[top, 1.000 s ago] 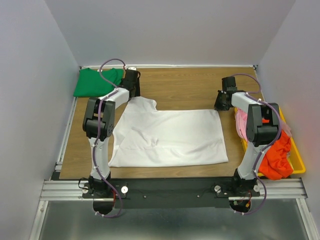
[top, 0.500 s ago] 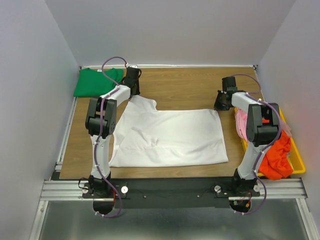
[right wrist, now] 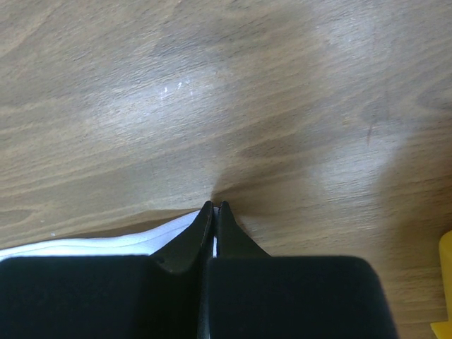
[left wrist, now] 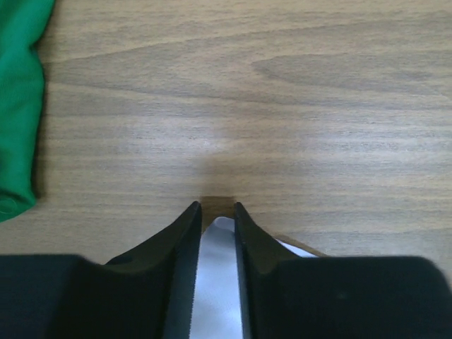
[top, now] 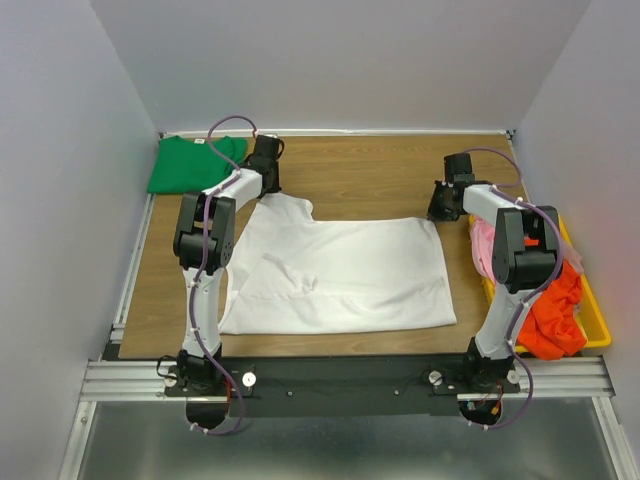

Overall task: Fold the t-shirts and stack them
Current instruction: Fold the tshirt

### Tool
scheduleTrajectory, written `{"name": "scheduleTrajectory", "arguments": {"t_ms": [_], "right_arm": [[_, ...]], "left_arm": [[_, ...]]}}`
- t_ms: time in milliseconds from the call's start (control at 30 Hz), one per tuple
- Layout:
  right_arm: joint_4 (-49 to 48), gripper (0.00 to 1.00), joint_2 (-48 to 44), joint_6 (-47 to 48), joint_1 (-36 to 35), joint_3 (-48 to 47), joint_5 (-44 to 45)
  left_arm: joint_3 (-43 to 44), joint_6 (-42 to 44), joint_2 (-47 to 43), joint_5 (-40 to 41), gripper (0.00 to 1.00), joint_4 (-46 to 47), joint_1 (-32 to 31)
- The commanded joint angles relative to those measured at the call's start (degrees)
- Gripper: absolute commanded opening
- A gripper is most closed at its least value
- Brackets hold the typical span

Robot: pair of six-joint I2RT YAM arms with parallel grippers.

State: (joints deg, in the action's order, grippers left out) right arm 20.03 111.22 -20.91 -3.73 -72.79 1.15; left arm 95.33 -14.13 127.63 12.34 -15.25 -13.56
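The white t-shirt (top: 340, 275) lies spread flat on the wooden table (top: 360, 175), a sleeve pointing to the far left. My left gripper (top: 266, 188) stands at that sleeve's tip; in the left wrist view its jaws (left wrist: 217, 206) stand narrowly open, with white cloth (left wrist: 215, 282) in the gap. My right gripper (top: 440, 208) sits at the shirt's far right corner, shut (right wrist: 215, 205) on a thin edge of white fabric (right wrist: 106, 244). A folded green t-shirt (top: 185, 165) lies at the far left corner, also visible in the left wrist view (left wrist: 18, 106).
A yellow bin (top: 597, 325) at the right table edge holds a pink t-shirt (top: 483, 245) and an orange-red one (top: 555, 315). White walls close in the table on three sides. Both arm bases stand on the black rail (top: 340, 375) at the near edge.
The left gripper's jaws have narrowed around the sleeve tip and the left arm has shifted slightly. The right arm and the shirt's body have not moved.
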Motion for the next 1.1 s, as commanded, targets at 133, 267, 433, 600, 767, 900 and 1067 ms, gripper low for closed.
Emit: {"name": "scheduleTrajectory", "arguments": {"t_ms": [133, 267, 433, 600, 767, 900, 1067], "right_arm": [[-0.08, 0.01, 0.67, 0.6, 0.3, 1.07, -2.64], [-0.08, 0.0, -0.82, 0.69, 0.3, 1.25, -2.99], [0.09, 0.0, -2.06, 0.78, 0.3, 0.29, -2.12], [0.62, 0.0, -1.88, 0.34, 0.3, -2.69, 0.24], [2.2, 0.01, -0.3, -0.01, 0.39, -8.06, 1.49], [3.69, 0.0, 1.72, -0.01, 0.47, -13.59, 1.67], [4.93, 0.0, 5.93, 0.51, 0.47, -21.5, 0.61]], "left_arm": [[1.97, 1.47, 1.39, -3.11, 0.03, -2.07, 0.29], [1.97, 1.3, 1.13, -3.28, 0.0, -2.07, 0.38], [2.84, 0.95, -0.45, -3.46, 0.0, -0.23, 0.29], [7.23, 2.17, -0.28, -3.55, 0.0, -0.05, 0.64], [11.89, 3.05, 0.69, -5.13, 0.0, 0.3, 1.78], [17.77, 4.46, 2.26, -9.33, 0.0, 0.74, 2.84], [22.35, 6.83, 3.67, -14.71, 0.0, 2.41, 3.8]]}}
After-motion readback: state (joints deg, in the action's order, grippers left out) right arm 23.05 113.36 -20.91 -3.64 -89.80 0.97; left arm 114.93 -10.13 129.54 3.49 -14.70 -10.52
